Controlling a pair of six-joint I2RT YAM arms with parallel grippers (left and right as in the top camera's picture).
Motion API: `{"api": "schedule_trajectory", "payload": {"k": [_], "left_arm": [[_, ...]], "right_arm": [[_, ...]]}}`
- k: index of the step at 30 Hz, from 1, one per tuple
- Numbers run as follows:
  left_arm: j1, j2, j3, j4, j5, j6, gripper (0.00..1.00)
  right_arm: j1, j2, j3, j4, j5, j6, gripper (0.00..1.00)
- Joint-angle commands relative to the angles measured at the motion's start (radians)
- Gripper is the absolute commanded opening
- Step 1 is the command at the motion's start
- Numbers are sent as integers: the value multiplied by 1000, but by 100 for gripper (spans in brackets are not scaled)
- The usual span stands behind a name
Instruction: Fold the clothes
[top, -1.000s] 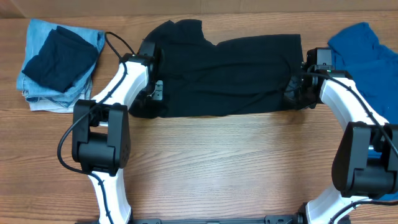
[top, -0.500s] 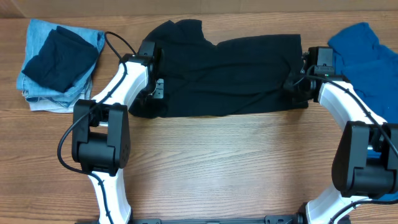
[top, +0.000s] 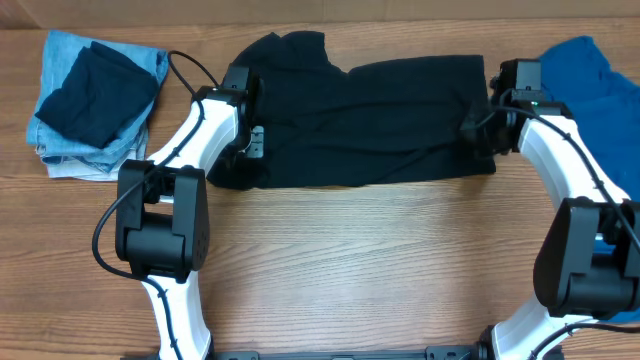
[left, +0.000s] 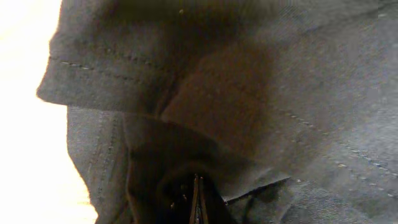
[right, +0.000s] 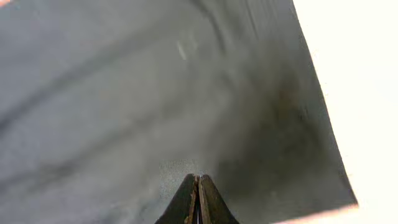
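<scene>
- Black garment (top: 370, 120) lay spread wide on the counter (top: 350, 260), already folded in half.
- Folded stack (top: 95, 100) of light and dark blue pieces sat well off the black garment's left end; that part looked finished.
- Blue garment (top: 590, 90) lay crumpled just off the black garment's right end, not yet handled.
- Left tool (left: 198, 199) sat at the black garment's left edge, jaws pressed together, pinching bunched cloth.
- Right tool (right: 198, 186) sat at the black garment's right edge, jaws pressed together, holding nothing; cloth lay flat below the tips.
- Judged early in this piece: only the left end gripped, more folding still to do, then the blue one.
- Against the second before: right tool had crept along the right edge toward the far side, and the near right corner had shifted a little inward. Left tool unchanged.
</scene>
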Motion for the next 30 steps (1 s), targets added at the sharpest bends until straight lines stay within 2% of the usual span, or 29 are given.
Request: {"api": "schedule_trajectory", "payload": {"k": [1, 6, 13, 17, 23, 30], "left_arm": [[5, -1, -5, 16, 22, 11, 5], [5, -1, -5, 24, 22, 11, 4], [5, -1, -5, 27, 21, 11, 4], [5, -2, -5, 26, 21, 11, 4], [5, -2, -5, 27, 21, 11, 4], [5, -2, 6, 46, 17, 16, 4]], "right_arm": [[5, -14, -33, -14, 8, 26, 4], [10, -7, -163, 227, 9, 11, 4], [11, 97, -183, 376, 6, 42, 4], [11, 163, -180, 523, -46, 40, 4], [11, 161, -87, 542, -66, 37, 4], [8, 159, -67, 633, -74, 8, 6]]}}
